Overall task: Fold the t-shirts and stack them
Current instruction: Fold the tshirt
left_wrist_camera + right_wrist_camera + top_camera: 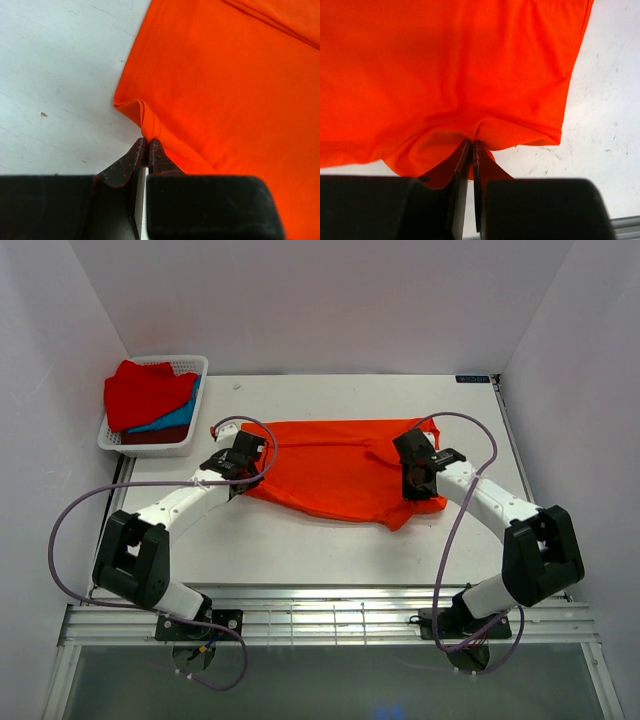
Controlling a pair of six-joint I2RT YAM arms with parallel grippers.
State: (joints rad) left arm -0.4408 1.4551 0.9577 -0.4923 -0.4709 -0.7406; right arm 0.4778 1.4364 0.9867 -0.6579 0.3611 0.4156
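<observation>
left arm pose: left arm (180,505) rises from its base at the near-left bench edge; elbow bent out to the left; forearm runs up and right to the shirt's left edge; wrist low over the bench (330,550)
left hand state: left hand (148,146) nearly closed; fingertips pinch a small raised fold of the hem of the orange-red t-shirt (335,465); cloth bunches just above the tips
right arm pose: right arm (490,502) rises from its base at the near-right edge; elbow bent out to the right; forearm runs up and left to the shirt's right part; wrist low
right hand state: right hand (471,146) pinched tight on the same shirt's edge, close to its right side; cloth puckers up from the tips; a flap hangs beside the fingers
orange-red t-shirt location: spread mostly flat on the bench middle, between the two hands; lower right corner drops toward the near side; creases along the far edge
basket location: white basket (150,448) at the far-left bench corner, well apart from the orange-red shirt
basket contents: red t-shirt (145,390) on top; blue t-shirt (178,420) under it, showing at the right; dark maroon t-shirt (150,437) at the bottom
count arms: two
count hands: two; both gripping the one shirt
count t-shirts: four; one on the bench, three in the basket
count baskets: one
cables: purple cables (70,510) loop off both arms; one per arm
</observation>
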